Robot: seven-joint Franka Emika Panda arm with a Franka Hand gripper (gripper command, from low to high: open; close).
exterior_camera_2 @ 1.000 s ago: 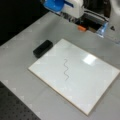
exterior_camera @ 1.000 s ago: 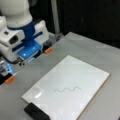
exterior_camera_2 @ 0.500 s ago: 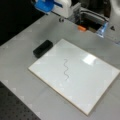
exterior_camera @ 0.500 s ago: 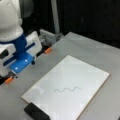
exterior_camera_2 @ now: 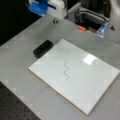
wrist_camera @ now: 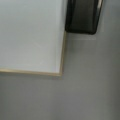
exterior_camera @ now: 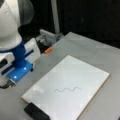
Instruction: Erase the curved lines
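White board lies flat on the grey table, one wavy curve line intact mid-board. One black eraser touches its edge. Gripper (fingers mostly cut off, can't tell their spread) hangs beyond the eraser.

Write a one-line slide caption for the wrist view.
Wrist view over a whiteboard corner and the black eraser beside it on the grey table; no gripper shows.
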